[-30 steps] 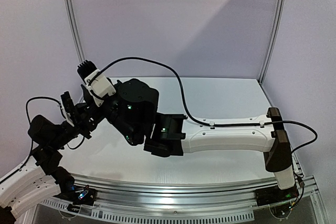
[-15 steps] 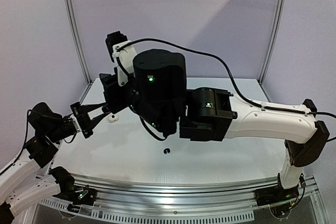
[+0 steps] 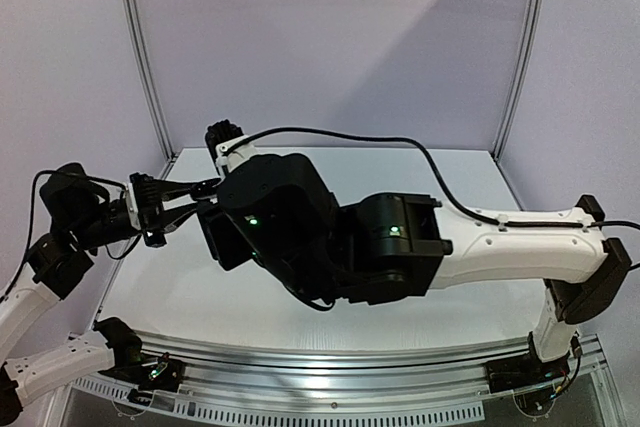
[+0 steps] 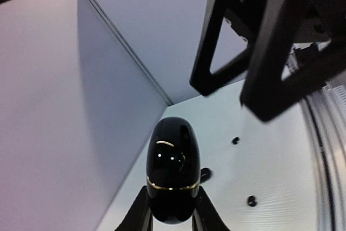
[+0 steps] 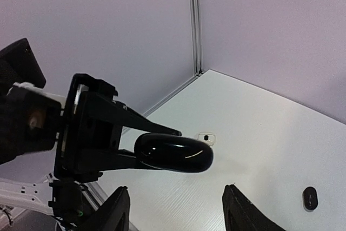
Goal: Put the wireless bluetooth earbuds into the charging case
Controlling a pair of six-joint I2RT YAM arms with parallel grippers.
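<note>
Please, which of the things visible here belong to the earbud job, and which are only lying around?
Job: black charging case, clamped in the left gripper; open right gripper; black earbuds on the table.
Not the job: small white piece; black cable; metal corner post.

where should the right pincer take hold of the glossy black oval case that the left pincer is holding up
Probably the free rounded end of the glossy black oval case, beyond its gold seam. The left pincer clamps the other end, so the open right pincer should come from the opposite side, closing across the narrow width.
</note>
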